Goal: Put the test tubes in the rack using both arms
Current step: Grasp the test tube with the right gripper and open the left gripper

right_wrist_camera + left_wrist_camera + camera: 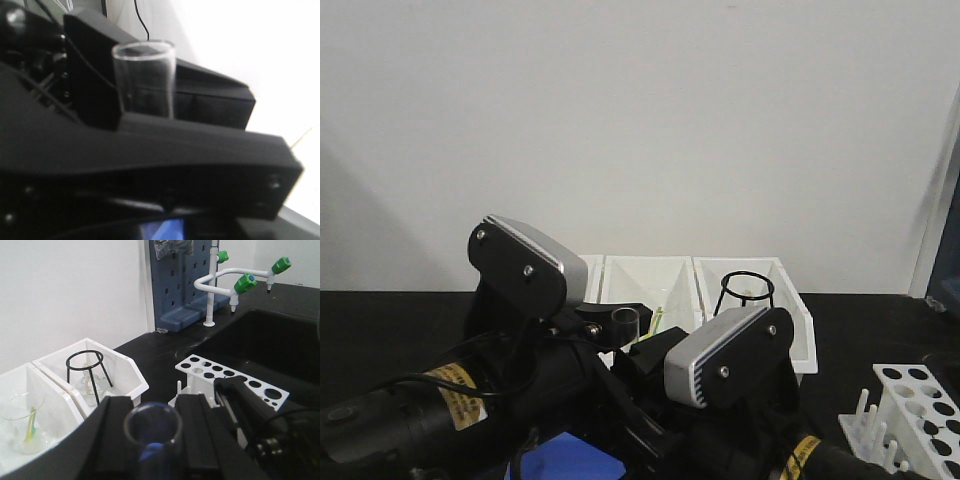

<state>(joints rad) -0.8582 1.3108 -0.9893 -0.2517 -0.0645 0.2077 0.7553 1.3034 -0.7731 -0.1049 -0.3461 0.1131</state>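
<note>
A clear glass test tube [152,426] stands upright with its open mouth toward the left wrist camera, and my left gripper [153,415] is shut on it between two black fingers [112,440]. In the front view the same tube [623,324] sticks up between the two arms' silver housings. The right wrist view shows the tube [145,80] rising above a black bar, close to my right gripper, whose own jaws are lost in darkness. The white rack [232,382] stands just beyond the tube, its round holes empty, and it also shows at the bench's right [912,405].
Three white bins [800,320] sit against the back wall, holding beakers [22,415] and a black wire tripod [85,367]. A sink [270,335] with white green-tipped taps [242,282] and a blue pegboard [180,285] lie behind the rack. A blue mat [570,462] lies below the arms.
</note>
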